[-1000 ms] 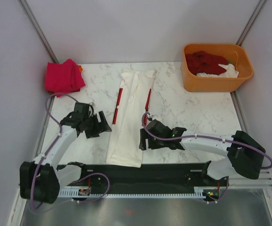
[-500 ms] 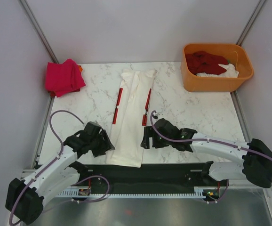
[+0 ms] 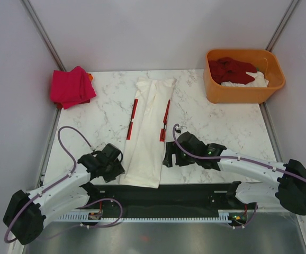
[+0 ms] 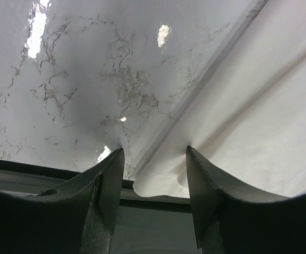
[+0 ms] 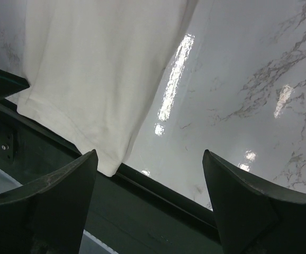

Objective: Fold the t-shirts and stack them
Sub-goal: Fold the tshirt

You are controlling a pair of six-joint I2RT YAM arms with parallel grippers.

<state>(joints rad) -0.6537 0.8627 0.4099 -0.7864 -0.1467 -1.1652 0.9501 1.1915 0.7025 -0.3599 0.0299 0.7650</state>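
The long folded white cloth t-shirt with red marks (image 3: 149, 132) lies on the marble bench (image 3: 211, 121), its long axis running near to far. The left claw (image 3: 117, 163) and right claw (image 3: 167, 157), both spread apart, are by the near hem, the left straddling one corner and the right just to the right of the other.
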